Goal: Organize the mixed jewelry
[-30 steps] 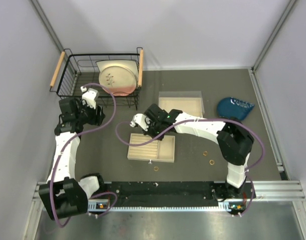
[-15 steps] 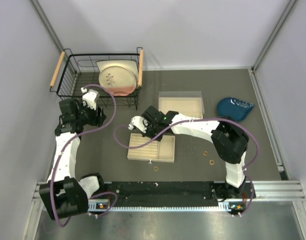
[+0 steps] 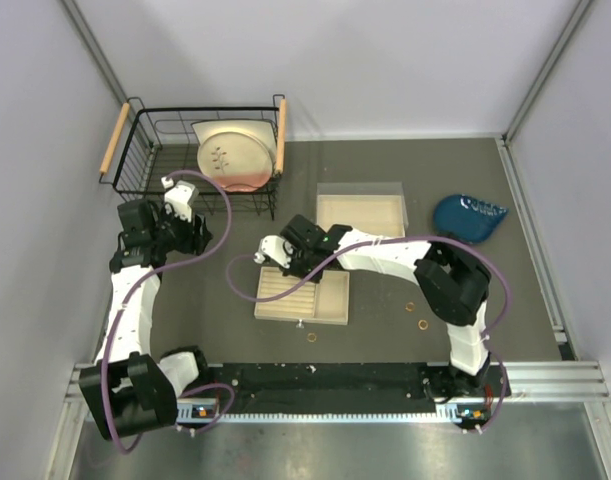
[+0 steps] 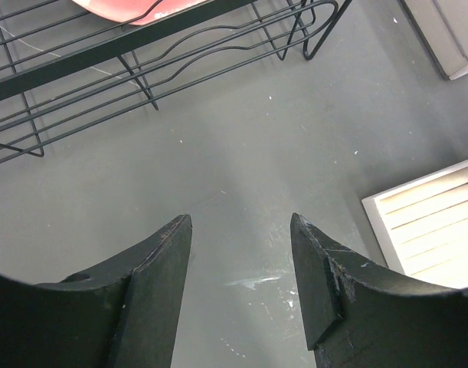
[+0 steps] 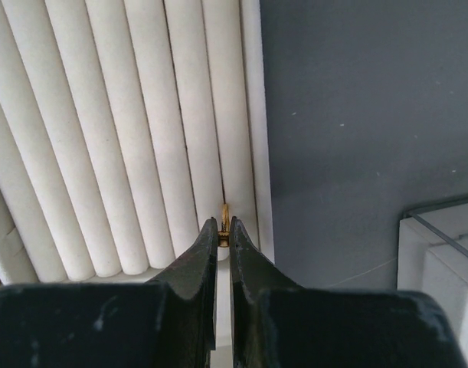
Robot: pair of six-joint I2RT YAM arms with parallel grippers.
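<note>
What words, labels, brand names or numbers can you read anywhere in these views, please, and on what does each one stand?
White marking on the dark blue rounded object at the right of the table: too small and blurred to read.
Dark mark on the cream round plate in the black wire basket: a leafy sprig drawing, not lettering.
Both wrist views: no text at all.

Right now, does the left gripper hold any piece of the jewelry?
No, the left gripper hangs open above the grey table, its jaws apart with nothing between them.
</note>
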